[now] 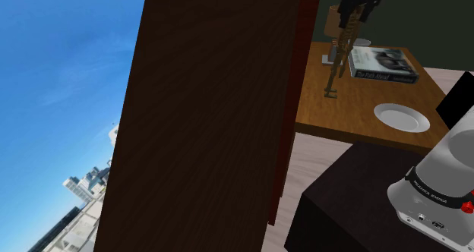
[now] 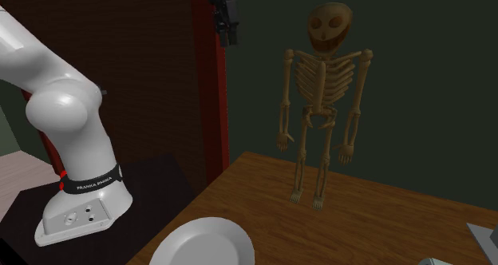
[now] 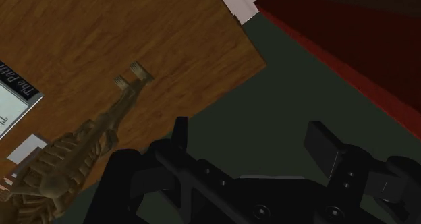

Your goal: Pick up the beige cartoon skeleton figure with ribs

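Arm base (image 2: pixel 80 211) labelled FRANKA EMIKA; beige skeleton (image 2: pixel 321 80) upright on wooden table (image 2: pixel 383 215).

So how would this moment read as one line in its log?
gripper: open, empty | skeleton: upright on table, untouched | grasp: not yet

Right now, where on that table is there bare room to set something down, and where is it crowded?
Free: the wood between the skeleton and the white plate, out to the edge of the table at the shoulder view's left. Crowded: the far end, where the skeleton stands close beside the book, with the open claw up by its head.
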Robot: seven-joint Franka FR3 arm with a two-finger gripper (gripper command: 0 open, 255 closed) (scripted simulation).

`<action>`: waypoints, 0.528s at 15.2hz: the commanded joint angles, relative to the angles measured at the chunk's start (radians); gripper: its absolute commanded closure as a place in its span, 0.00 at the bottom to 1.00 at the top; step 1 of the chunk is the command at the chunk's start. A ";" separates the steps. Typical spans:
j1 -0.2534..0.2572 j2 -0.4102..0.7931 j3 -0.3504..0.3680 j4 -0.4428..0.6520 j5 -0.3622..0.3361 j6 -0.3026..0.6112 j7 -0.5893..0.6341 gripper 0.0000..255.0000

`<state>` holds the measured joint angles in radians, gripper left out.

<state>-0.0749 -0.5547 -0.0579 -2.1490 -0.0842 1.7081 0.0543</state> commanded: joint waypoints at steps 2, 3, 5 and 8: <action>-0.037 0.074 -0.029 0.052 -0.023 0.020 0.023 0.00; -0.048 0.098 -0.039 0.072 -0.029 0.024 0.030 0.00; -0.071 0.148 -0.058 0.114 -0.041 0.030 0.046 0.00; -0.103 0.220 -0.088 0.180 -0.055 0.036 0.067 0.00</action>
<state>-0.1658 -0.3651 -0.1330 -1.9959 -0.1343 1.7399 0.1166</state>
